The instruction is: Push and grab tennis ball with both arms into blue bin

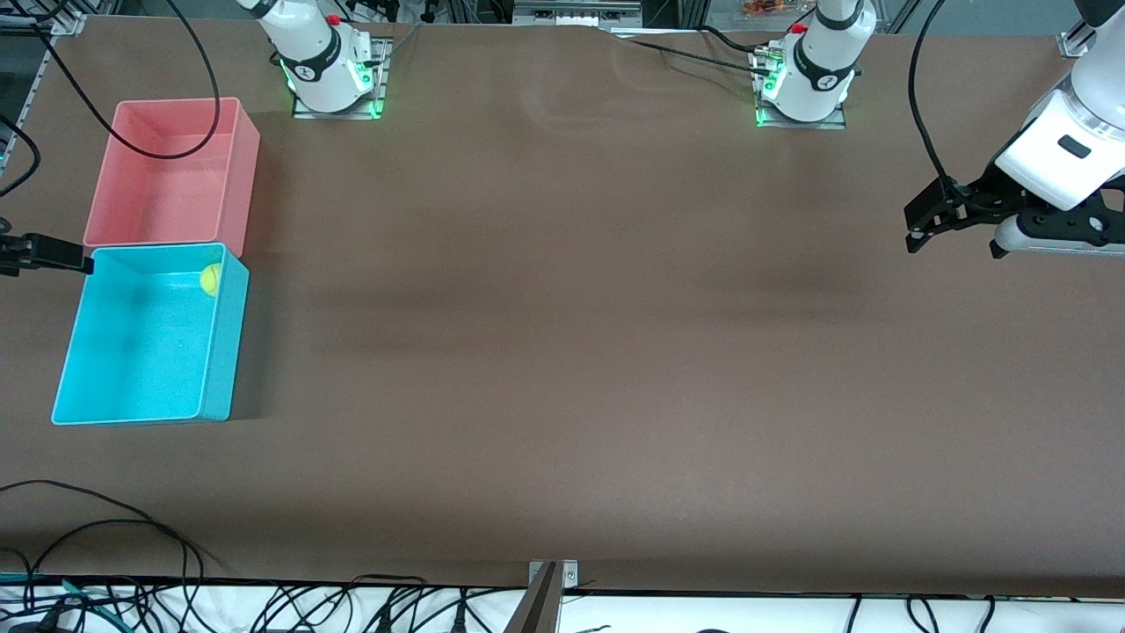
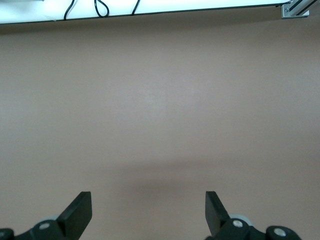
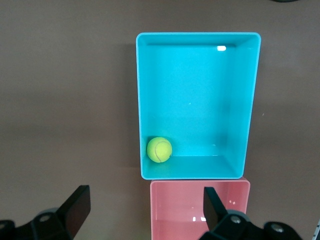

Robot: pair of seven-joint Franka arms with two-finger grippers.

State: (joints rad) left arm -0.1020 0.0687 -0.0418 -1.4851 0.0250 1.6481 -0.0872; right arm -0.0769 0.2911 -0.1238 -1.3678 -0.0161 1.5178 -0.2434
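Observation:
The tennis ball lies inside the blue bin, in the corner beside the pink bin and toward the table's middle. It also shows in the right wrist view, resting against the blue bin's wall. My right gripper is open and empty, up in the air over the edge of the pink bin; in the front view it shows as a black part at the picture's edge. My left gripper is open and empty, over bare table at the left arm's end.
A pink bin stands against the blue bin, farther from the front camera, and shows in the right wrist view. A black cable hangs over it. Cables lie along the table's front edge.

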